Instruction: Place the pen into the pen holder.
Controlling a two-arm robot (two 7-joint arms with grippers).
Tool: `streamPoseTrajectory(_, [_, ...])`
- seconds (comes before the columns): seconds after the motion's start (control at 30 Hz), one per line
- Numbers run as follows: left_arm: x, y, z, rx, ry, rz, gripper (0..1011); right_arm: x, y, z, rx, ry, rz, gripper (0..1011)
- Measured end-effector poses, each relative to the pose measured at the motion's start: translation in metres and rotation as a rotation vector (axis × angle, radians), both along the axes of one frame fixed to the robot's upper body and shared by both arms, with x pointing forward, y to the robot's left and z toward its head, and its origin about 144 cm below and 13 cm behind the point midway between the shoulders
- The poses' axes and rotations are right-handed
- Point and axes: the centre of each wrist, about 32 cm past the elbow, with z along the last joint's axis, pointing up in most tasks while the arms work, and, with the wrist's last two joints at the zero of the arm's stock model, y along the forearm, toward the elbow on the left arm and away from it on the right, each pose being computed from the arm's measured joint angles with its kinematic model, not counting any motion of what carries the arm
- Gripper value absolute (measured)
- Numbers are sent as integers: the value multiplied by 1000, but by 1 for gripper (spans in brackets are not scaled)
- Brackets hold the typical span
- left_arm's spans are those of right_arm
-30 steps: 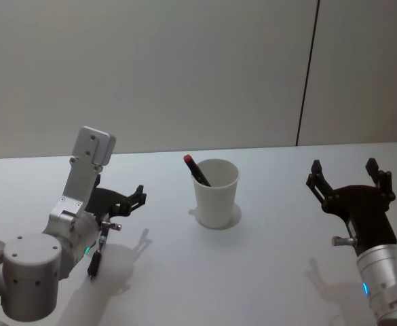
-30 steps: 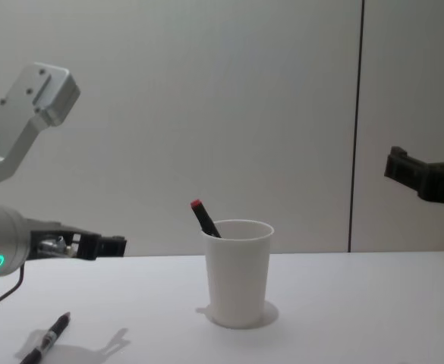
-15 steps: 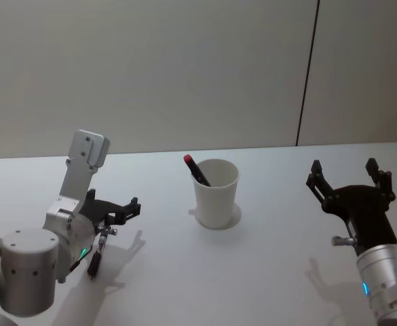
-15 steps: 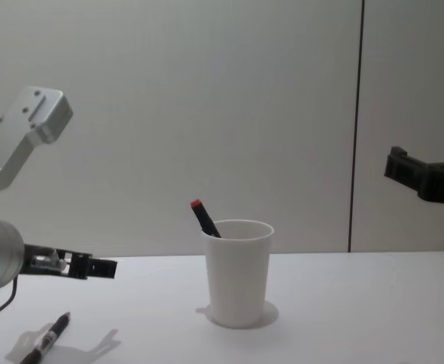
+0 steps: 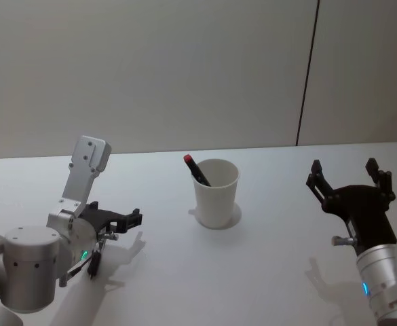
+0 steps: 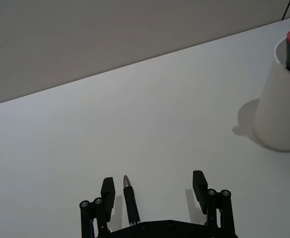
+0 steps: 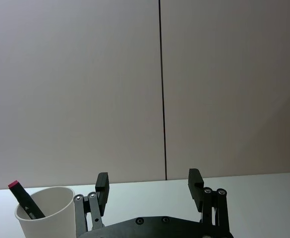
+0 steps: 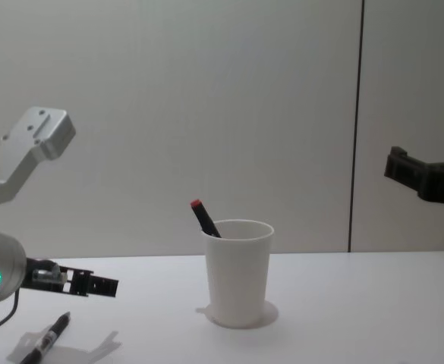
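A black pen (image 5: 93, 265) (image 8: 48, 340) lies on the white table at the near left. My left gripper (image 5: 131, 218) (image 8: 105, 287) hovers open just above it. In the left wrist view the pen (image 6: 130, 202) lies between the spread fingers of that gripper (image 6: 153, 183), close to one of them and untouched. The pen holder (image 5: 216, 193) (image 8: 239, 273) (image 6: 280, 111) (image 7: 44, 218), a white paper cup, stands upright mid-table. My right gripper (image 5: 344, 170) (image 7: 148, 178) (image 8: 404, 170) is held open and empty in the air at the right.
A red-capped black pen (image 5: 195, 168) (image 8: 203, 217) (image 7: 24, 198) leans inside the cup, sticking out over its rim. The white table (image 5: 252, 258) runs back to a grey wall with a dark vertical seam (image 5: 307, 71).
My left gripper has come down and drawn back toward the lying pen, staying open. The right arm, the cup and both pens have not moved.
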Motion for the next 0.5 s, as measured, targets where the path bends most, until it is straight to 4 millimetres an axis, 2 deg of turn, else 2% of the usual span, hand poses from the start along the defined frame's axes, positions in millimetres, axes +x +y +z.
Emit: streamPoseTrajectory(0.5, [9,4,-7,-17,60,10,1003,0,0,0,0,0,0,1002])
